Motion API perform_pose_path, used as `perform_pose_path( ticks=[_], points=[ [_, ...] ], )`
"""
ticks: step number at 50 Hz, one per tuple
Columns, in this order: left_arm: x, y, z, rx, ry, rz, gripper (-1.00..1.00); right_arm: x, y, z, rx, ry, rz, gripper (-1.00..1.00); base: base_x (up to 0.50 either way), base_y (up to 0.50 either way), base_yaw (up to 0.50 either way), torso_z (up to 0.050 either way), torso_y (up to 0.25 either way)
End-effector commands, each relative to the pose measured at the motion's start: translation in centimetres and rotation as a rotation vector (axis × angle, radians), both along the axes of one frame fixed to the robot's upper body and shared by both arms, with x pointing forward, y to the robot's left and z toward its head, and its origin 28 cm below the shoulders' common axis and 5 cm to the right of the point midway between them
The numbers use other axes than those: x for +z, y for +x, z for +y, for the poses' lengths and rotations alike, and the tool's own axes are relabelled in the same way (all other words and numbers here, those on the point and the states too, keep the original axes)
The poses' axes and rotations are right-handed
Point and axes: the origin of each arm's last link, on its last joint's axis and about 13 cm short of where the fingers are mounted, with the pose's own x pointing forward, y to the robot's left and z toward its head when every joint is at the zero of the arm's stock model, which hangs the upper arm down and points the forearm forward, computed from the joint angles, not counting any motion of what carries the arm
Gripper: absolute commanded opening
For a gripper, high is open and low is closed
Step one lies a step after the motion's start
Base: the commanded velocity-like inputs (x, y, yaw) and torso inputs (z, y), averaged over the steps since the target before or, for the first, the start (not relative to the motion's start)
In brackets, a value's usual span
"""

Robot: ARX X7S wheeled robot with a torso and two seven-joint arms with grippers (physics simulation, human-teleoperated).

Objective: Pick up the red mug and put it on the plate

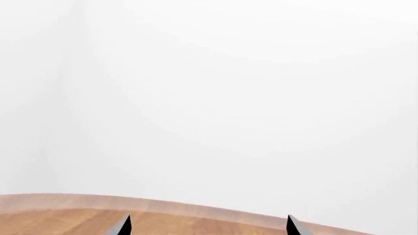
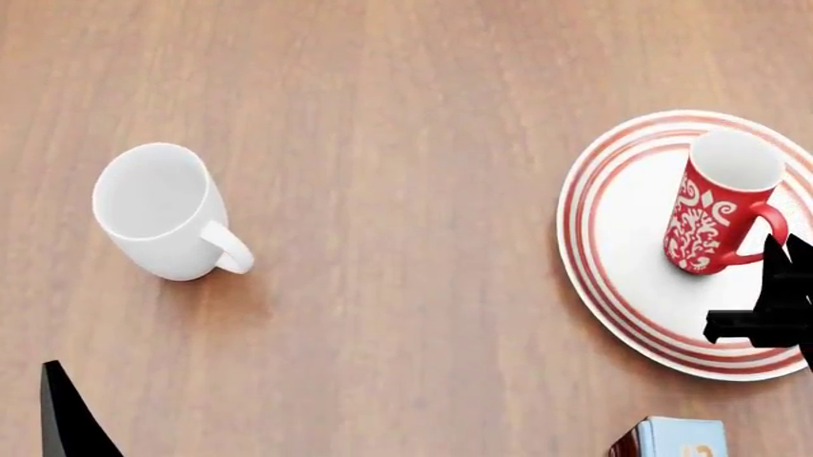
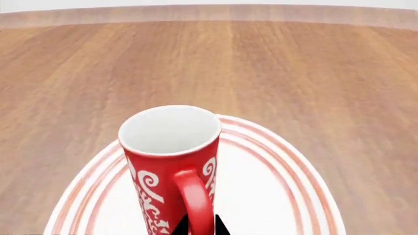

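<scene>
The red mug [image 2: 711, 214] with a white pattern stands upright on the white plate with red rings [image 2: 623, 276] at the right of the head view. My right gripper [image 2: 770, 286] is at the mug's handle. In the right wrist view its two black fingertips [image 3: 180, 227] press against both sides of the red handle [image 3: 193, 196], with the mug [image 3: 166, 161] and the plate [image 3: 267, 196] right in front. My left gripper [image 1: 207, 226] is open and empty, with wide-apart tips over the table's far edge. It shows at the head view's lower left [image 2: 64, 414].
A plain white mug [image 2: 166, 214] stands on the wooden table [image 2: 406, 143] at the left. A blue and red box [image 2: 671, 438] pokes in at the bottom edge near the plate. In the left wrist view the table edge [image 1: 98, 201] meets a white background.
</scene>
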Motion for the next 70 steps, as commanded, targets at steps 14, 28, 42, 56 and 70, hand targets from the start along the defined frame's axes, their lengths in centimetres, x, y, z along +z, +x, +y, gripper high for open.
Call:
perform_pose_path(
  ticks=[14, 28, 42, 56, 70],
  points=[
    [0.1, 0.0, 0.0, -0.001, -0.002, -0.006, 1.00, -0.8, -0.2, 0.4, 0.051, -0.032, 0.033, 1.00, 0.00, 0.00, 0.00, 0.000, 0.000],
    [0.1, 0.0, 0.0, 0.000, -0.004, -0.005, 1.00, -1.0, -0.4, 0.2, 0.049, -0.034, 0.044, 1.00, 0.00, 0.00, 0.00, 0.000, 0.000],
    [0.2, 0.0, 0.1, 0.003, -0.007, -0.009, 1.00, 0.3, -1.7, -0.2, 0.041, -0.036, 0.009, 1.00, 0.00, 0.00, 0.00, 0.000, 0.000],
    [0.3, 0.0, 0.1, 0.005, -0.012, -0.016, 1.00, 2.7, -3.6, 0.7, 0.118, -0.058, -0.051, 1.00, 0.00, 0.00, 0.00, 0.000, 0.000],
    [0.5, 0.0, 0.2, 0.005, -0.015, -0.024, 1.00, 6.2, -5.8, 1.0, 0.151, -0.071, -0.175, 1.00, 0.00, 0.00, 0.00, 0.000, 0.000]
  ],
)
